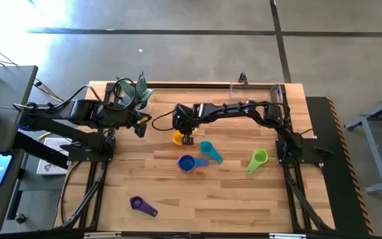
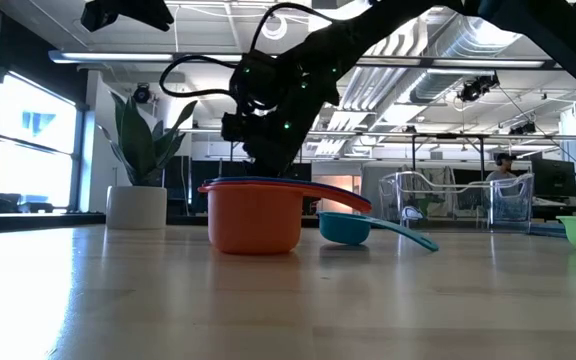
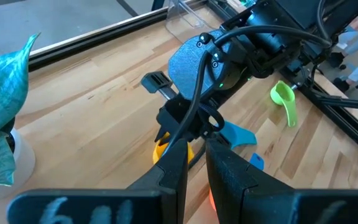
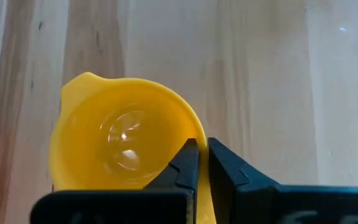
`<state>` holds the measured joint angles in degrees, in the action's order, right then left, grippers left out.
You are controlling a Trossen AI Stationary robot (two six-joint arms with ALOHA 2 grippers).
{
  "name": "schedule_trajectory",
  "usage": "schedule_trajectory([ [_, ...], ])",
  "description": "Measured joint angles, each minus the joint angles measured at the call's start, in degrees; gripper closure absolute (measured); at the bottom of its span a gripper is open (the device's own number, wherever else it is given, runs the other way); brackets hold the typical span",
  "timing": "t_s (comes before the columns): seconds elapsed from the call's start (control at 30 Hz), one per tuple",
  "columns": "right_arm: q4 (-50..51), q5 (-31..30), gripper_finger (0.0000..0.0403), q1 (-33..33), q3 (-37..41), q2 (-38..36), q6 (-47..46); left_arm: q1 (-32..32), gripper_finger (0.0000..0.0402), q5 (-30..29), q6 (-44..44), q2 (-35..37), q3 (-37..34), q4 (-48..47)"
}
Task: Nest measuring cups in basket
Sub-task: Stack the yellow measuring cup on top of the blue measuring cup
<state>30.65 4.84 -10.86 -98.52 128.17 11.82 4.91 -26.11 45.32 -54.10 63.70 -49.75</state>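
Yellow cup [image 4: 120,140] pinched at its rim by the right gripper [image 4: 202,158], mid-frame, ready for lifting toward the basket [image 1: 257,91]; left gripper [image 3: 194,168] waits slightly open and empty at left

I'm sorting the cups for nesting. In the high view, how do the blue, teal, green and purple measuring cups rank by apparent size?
Largest to smallest, in the high view:
1. blue cup and green cup: they look alike, so I won't rank them.
2. teal cup: bowl a little smaller.
3. purple cup: smallest bowl.
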Motion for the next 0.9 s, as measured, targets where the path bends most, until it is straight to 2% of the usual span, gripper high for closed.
schedule_trajectory([
  [0.2, 3.4, -0.2, 0.04, -0.7, 0.0, -1.2, -10.1, 0.0, 0.0353, 0.0, 0.0, 0.0, 0.0, 0.0],
  [0.47, 6.0, -1.8, 0.0402, -0.5, -0.1, -4.5, -18.6, 0.0, 0.0353, -0.1, -0.3, 0.0, 0.0, -0.2],
  [0.9, 14.1, -1.3, 0.0403, 5.0, -0.2, -11.0, -34.4, 0.0, 0.0353, 0.3, -4.7, 0.0, 0.0, -0.1],
])
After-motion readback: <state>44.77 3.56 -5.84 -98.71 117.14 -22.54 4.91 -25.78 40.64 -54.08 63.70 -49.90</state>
